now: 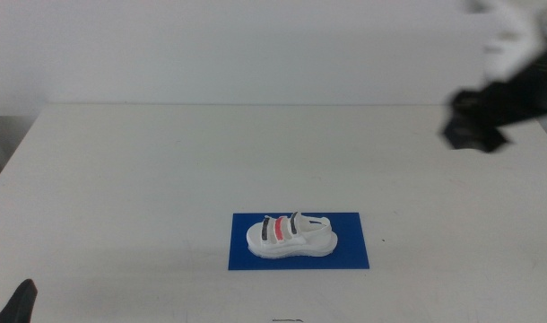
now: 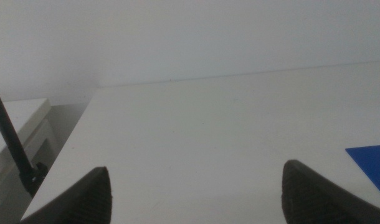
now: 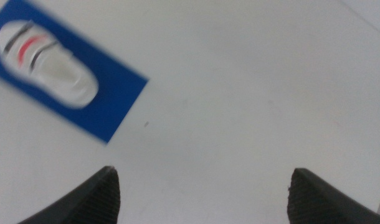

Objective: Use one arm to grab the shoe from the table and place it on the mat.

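Note:
The white shoe [image 1: 290,237] with black and red straps lies on its sole on the dark blue mat [image 1: 354,256] near the front middle of the white table [image 1: 166,170]. It also shows in the right wrist view [image 3: 47,62] on the mat [image 3: 112,93]. My right gripper [image 1: 475,130] is raised at the far right, well away from the shoe, blurred, jaws wide open and empty [image 3: 202,193]. My left gripper [image 1: 18,305] waits at the bottom left corner, jaws open and empty [image 2: 196,193]. A corner of the mat [image 2: 370,158] shows in the left wrist view.
A pale cabinet [image 2: 22,134] stands beside the table's left edge, with a thin black cable [image 2: 9,143] in front of it. A white wall [image 1: 256,45] rises behind the table.

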Robot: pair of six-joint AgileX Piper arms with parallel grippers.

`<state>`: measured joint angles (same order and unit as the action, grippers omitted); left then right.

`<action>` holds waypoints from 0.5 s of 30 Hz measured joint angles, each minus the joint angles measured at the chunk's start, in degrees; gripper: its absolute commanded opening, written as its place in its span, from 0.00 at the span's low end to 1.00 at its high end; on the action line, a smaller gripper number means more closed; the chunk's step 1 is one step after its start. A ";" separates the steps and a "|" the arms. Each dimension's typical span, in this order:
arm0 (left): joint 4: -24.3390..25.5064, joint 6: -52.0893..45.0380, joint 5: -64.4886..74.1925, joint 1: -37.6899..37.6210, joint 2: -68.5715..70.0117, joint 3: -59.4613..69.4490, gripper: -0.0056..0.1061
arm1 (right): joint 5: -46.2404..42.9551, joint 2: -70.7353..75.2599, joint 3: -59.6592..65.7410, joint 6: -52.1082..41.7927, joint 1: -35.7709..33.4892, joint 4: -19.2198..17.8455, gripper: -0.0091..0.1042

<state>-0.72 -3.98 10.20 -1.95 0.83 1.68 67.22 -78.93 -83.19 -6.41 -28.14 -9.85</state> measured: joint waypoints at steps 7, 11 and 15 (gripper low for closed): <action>0.00 0.00 0.00 0.00 0.00 0.00 0.89 | -22.22 22.07 24.32 9.64 9.24 0.67 0.69; 0.00 0.00 0.00 0.00 0.00 0.00 0.89 | -36.50 33.06 37.75 10.47 12.87 0.92 0.69; 0.00 0.00 0.00 0.00 0.00 0.00 0.89 | -48.51 42.46 50.75 10.66 14.30 1.08 0.69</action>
<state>-0.72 -3.98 10.20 -1.95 0.83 1.68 18.71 -36.47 -32.44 4.25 -13.84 -8.78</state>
